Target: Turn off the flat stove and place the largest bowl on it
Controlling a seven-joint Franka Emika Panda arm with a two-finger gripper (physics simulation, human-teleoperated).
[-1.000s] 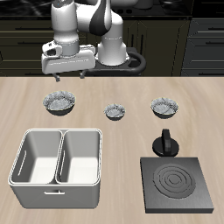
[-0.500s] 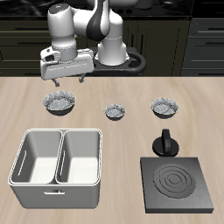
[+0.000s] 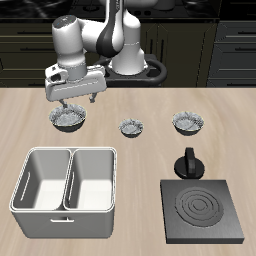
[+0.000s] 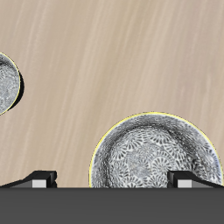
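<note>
The desk showed a pale, matt wood grain. The largest bowl looked like crinkled, speckled grey-white metal foil. The flat stove was a smooth, matt dark-grey plate with dark coil rings. The white bin appeared to be smooth plastic.

At upper left of the frame the gripper hangs just above the largest bowl, jaws spread apart. Two smaller bowls sit along the same row. The flat stove, its coils dark, lies at lower right, beside the white bin.
</note>
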